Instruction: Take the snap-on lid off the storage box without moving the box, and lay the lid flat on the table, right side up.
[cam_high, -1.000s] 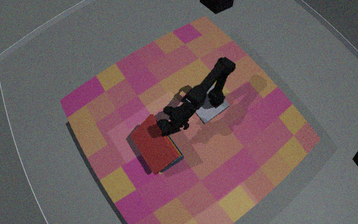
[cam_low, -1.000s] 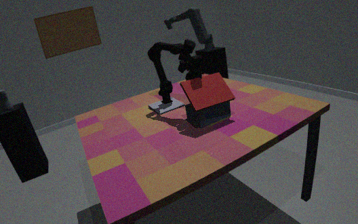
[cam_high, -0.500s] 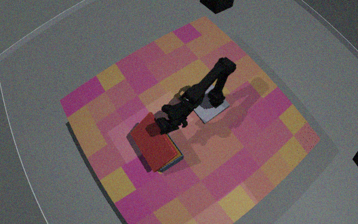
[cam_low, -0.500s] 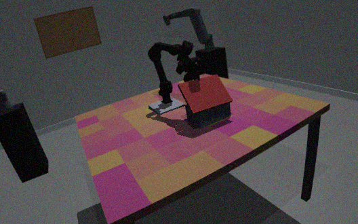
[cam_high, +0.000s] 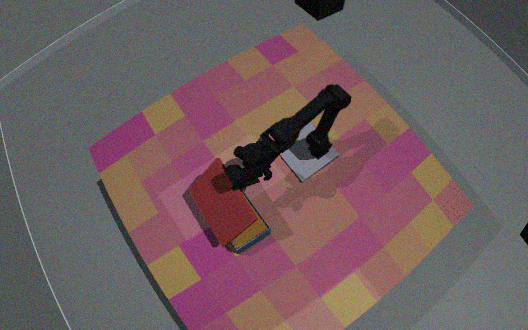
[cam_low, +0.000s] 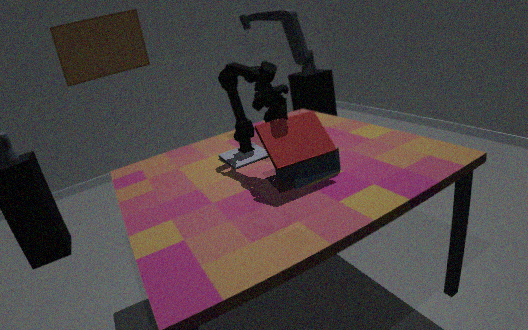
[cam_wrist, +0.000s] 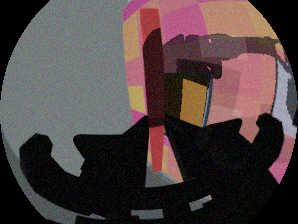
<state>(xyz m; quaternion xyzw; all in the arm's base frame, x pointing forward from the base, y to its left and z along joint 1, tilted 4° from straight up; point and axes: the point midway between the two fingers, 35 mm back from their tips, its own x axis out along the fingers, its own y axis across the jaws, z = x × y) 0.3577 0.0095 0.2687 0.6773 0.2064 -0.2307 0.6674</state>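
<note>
The red snap-on lid (cam_high: 222, 205) (cam_low: 295, 137) (cam_wrist: 150, 76) is tilted steeply, its near edge raised by my gripper and its far edge low at the box. My gripper (cam_high: 231, 176) (cam_low: 278, 125) (cam_wrist: 154, 117) is shut on the lid's raised edge. The dark blue storage box (cam_high: 252, 235) (cam_low: 310, 170) (cam_wrist: 193, 96) stands on the table under the lid; its orange inside shows along the uncovered side. In the wrist view the lid shows edge-on as a thin red strip between the fingers.
The arm's grey base plate (cam_high: 310, 160) (cam_low: 245, 156) lies behind the box. The checkered pink and orange table top (cam_high: 350, 210) (cam_low: 250, 235) stretches all around. A black stand with another arm (cam_low: 312, 90) is behind the table.
</note>
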